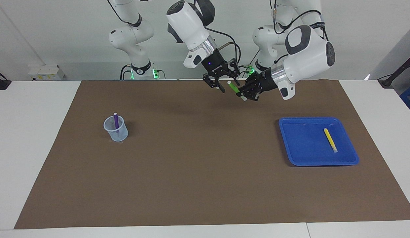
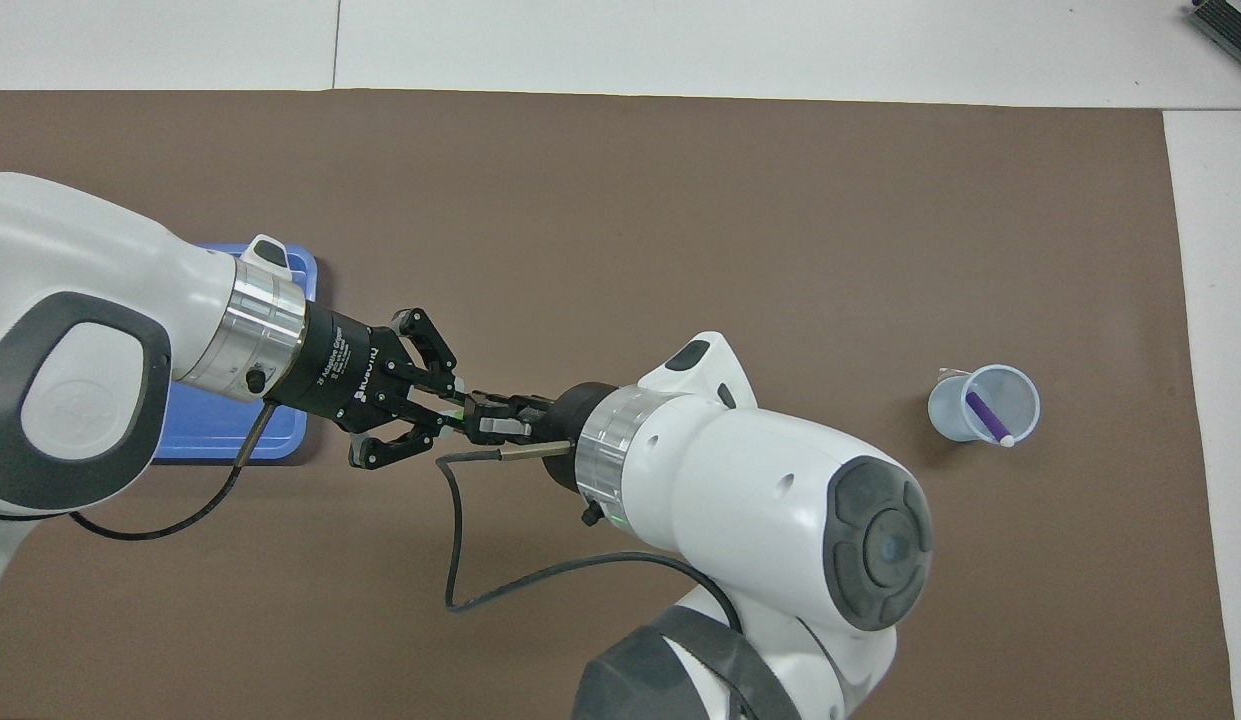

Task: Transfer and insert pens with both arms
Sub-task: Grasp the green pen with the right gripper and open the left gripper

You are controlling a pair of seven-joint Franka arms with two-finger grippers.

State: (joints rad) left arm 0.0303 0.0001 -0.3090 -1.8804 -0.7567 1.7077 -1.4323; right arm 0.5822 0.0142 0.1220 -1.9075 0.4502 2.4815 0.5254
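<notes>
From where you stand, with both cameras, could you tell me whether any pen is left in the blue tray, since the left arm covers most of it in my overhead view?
Observer: Yes, one yellow pen lies flat in the blue tray, alone.
Operator: Thank you. How does the green pen sit between the grippers?
Observer: The left gripper is shut on the lower end of the green pen, which tilts with its green end up.
Operator: And the right gripper?
Observer: The right gripper is open, with a finger on either side of that green end, up in the air over the brown mat.
</notes>
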